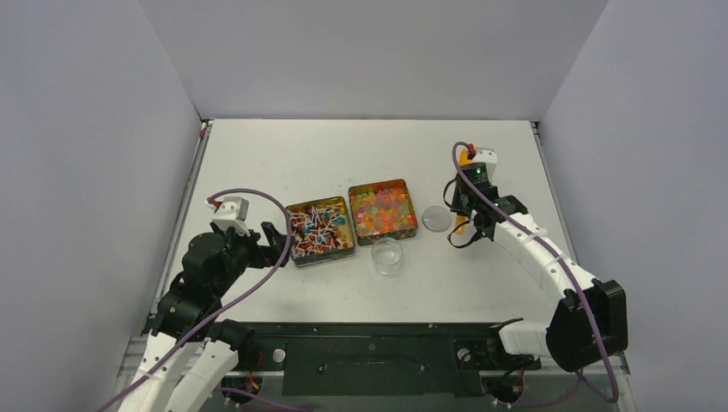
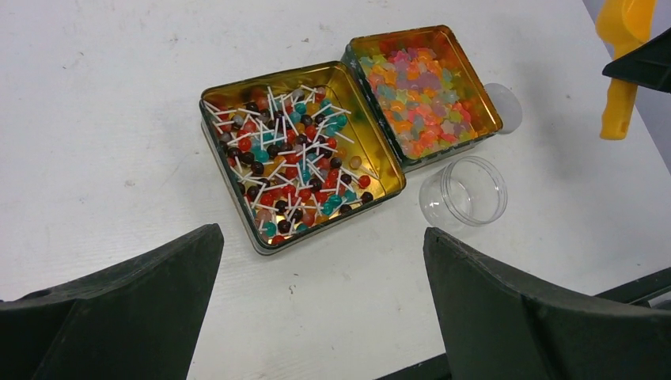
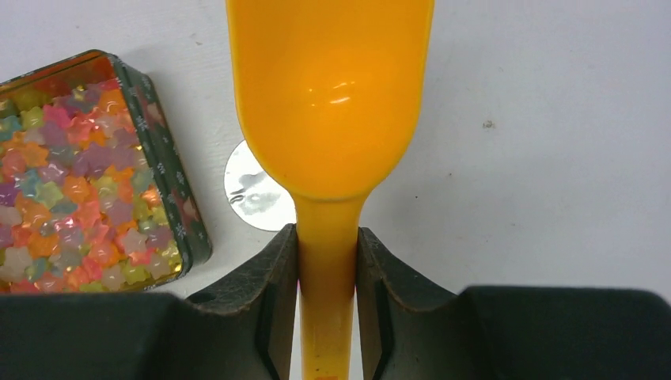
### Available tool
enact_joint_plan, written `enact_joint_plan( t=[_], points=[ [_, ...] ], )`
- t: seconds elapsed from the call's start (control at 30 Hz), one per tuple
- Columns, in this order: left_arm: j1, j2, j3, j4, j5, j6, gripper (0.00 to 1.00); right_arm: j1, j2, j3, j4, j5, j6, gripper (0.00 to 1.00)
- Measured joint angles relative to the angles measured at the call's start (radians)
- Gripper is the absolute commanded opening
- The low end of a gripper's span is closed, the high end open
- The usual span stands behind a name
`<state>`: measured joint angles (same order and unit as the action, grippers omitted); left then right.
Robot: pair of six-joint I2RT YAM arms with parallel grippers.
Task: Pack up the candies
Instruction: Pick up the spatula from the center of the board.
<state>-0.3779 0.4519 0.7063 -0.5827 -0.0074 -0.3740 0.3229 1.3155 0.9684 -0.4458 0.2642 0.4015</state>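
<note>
The candies fill two open tins. The left tin (image 1: 319,230) (image 2: 301,154) holds red, teal and dark balls on white sticks. The right tin (image 1: 384,209) (image 2: 423,87) (image 3: 71,174) holds pastel and orange star-shaped pieces. My right gripper (image 1: 466,199) (image 3: 327,253) is shut on the handle of an empty orange scoop (image 1: 464,157) (image 2: 621,47) (image 3: 328,95), raised to the right of the tins. My left gripper (image 1: 276,243) (image 2: 323,237) stands wide open with nothing in it, just left of the stick-candy tin.
A clear round jar (image 1: 387,255) (image 2: 465,191) stands open in front of the tins. Its clear lid (image 1: 437,218) (image 2: 506,107) (image 3: 253,186) lies flat right of the star-candy tin, under the scoop's neck. White walls enclose the table (image 1: 343,154).
</note>
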Motion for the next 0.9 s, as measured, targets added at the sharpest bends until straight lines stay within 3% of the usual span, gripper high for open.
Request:
enact_joint_plan(
  t=[0.17, 0.53, 0.9],
  points=[
    [0.000, 0.018, -0.005, 0.002, 0.032, 0.000, 0.96, 0.077, -0.093, 0.000, -0.050, -0.006, -0.037, 0.00],
    [0.000, 0.083, -0.008, 0.014, 0.183, -0.012, 0.96, 0.395, -0.266, -0.019, -0.130, -0.037, -0.112, 0.00],
    [0.000, 0.188, 0.143, -0.040, 0.442, -0.118, 0.96, 0.828, -0.291, -0.018, -0.222, 0.119, -0.140, 0.00]
  ],
)
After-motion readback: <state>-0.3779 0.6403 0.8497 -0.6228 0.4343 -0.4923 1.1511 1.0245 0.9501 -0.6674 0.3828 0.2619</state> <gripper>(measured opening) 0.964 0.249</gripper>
